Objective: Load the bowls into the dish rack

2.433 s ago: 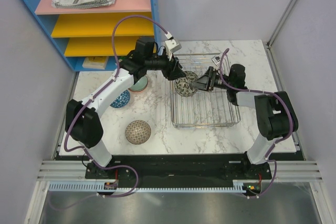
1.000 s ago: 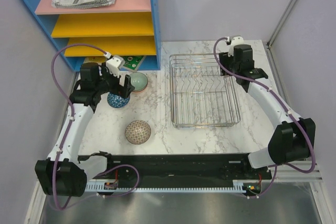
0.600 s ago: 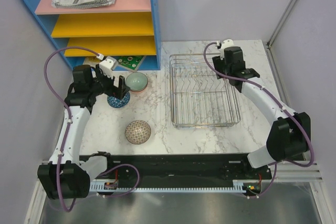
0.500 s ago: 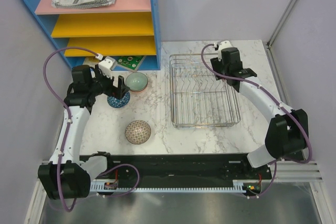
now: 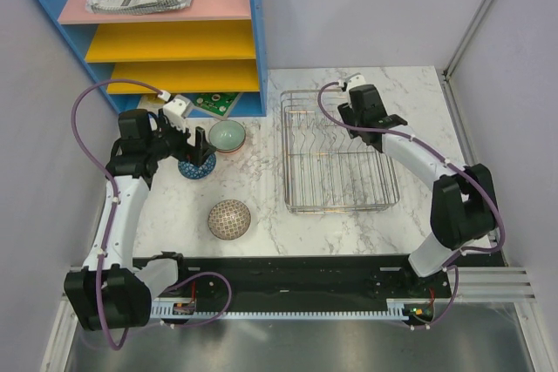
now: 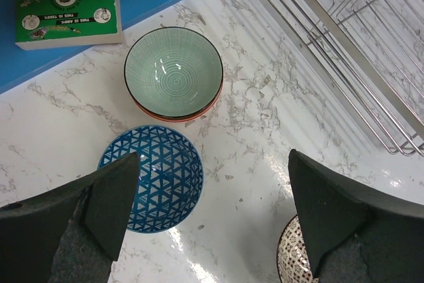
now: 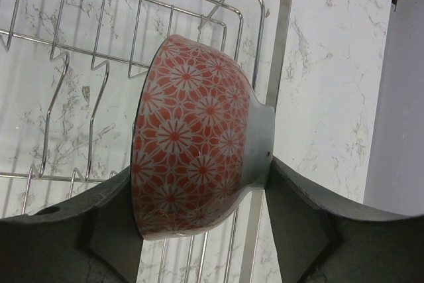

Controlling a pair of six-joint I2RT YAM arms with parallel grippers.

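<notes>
My right gripper (image 7: 199, 187) is shut on a red-and-white flower-patterned bowl (image 7: 199, 117), held on its side just above the far part of the chrome dish rack (image 7: 79, 51). In the top view the right gripper (image 5: 356, 118) is over the rack (image 5: 340, 182). My left gripper (image 6: 213, 158) is open and empty above the table, over a dark blue patterned bowl (image 6: 151, 177). A pale green bowl (image 6: 173, 71) sits nested in another bowl with a red-orange rim. A beige mesh-patterned bowl (image 5: 229, 219) stands nearer the front, and its edge shows in the left wrist view (image 6: 291, 263).
A blue shelf unit (image 5: 166, 32) with yellow and pink shelves stands at the back left. A green book (image 6: 66, 4) lies on its lowest shelf just behind the green bowl. Grey walls close the table on the left and right.
My right gripper has moved right and then partly back left along the far side of the rack with the red-and-white bowl. My left gripper has moved left from the rack to the blue bowl.
</notes>
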